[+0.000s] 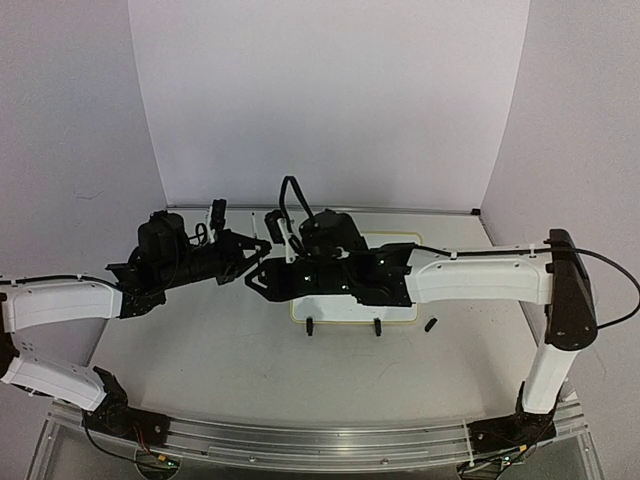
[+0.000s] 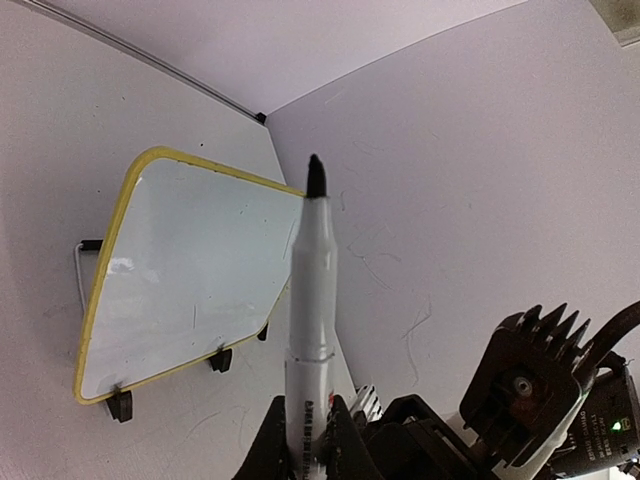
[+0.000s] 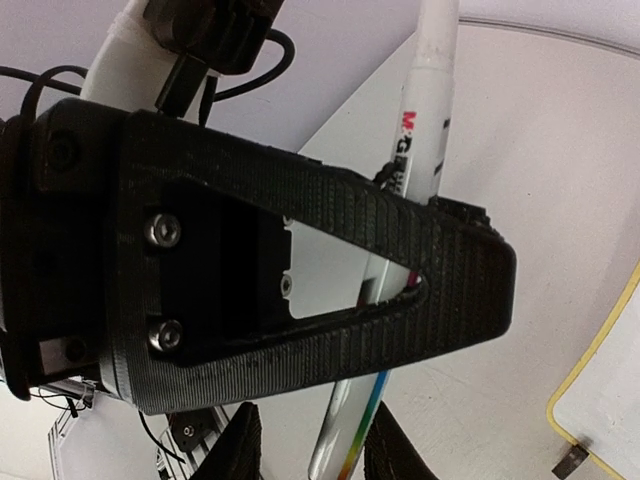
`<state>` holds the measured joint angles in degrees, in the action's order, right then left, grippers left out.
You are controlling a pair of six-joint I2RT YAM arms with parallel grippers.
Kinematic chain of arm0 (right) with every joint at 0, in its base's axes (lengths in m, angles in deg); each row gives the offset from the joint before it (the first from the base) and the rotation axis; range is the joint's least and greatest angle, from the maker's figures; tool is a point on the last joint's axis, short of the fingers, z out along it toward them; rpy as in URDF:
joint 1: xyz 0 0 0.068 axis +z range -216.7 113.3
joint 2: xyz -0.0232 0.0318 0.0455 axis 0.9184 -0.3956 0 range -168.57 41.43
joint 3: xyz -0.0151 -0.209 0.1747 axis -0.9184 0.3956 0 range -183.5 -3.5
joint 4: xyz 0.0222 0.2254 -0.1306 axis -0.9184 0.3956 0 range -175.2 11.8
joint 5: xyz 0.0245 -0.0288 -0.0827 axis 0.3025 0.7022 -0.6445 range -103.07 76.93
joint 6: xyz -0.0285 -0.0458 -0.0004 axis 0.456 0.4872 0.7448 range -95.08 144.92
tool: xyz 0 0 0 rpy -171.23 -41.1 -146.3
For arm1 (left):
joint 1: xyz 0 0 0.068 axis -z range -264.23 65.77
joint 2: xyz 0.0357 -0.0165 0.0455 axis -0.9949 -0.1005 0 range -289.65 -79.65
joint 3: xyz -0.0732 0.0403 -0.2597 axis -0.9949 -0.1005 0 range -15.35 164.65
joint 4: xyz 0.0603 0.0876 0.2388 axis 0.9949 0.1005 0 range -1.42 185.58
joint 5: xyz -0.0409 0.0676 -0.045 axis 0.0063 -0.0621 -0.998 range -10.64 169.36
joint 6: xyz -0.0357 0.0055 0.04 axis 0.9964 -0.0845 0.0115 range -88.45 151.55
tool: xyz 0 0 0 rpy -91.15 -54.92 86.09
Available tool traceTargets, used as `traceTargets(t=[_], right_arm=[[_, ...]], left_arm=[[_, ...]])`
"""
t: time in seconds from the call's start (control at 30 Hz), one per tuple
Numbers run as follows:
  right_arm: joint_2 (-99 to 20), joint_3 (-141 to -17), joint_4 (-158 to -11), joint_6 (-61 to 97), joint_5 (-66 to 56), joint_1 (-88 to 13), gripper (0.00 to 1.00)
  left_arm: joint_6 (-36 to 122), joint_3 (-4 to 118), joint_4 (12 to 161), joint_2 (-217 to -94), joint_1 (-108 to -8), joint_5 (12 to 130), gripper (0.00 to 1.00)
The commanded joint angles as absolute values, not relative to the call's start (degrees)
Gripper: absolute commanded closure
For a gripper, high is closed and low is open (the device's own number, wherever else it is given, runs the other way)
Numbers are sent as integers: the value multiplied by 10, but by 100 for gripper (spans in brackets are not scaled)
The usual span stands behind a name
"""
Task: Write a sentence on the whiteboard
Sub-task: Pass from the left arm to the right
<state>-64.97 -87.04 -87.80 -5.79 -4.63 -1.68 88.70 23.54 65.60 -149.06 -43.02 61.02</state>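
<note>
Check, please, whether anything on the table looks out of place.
A small black piece, perhaps a marker cap, lies loose on the table just right of the whiteboard. Otherwise nothing stands out.

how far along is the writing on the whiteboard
Done: the white marker pen shows a bare black tip, clamped in the left gripper. In hand: the right gripper straddles the same pen; whether its jaws grip it is unclear. Left: all the writing, since the small yellow-rimmed glossy whiteboard shows none.
</note>
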Motion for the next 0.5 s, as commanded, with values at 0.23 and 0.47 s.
traceTargets(t=[0.23,0.47], right_arm=[[-651,-910,-853,-32,-107,-17,100],[-602,-859,-843,-15,-114,-17,100]], left_arm=[[884,238,635,-1463,-430,584,63],[850,273,714,-1438,-441,587,31]])
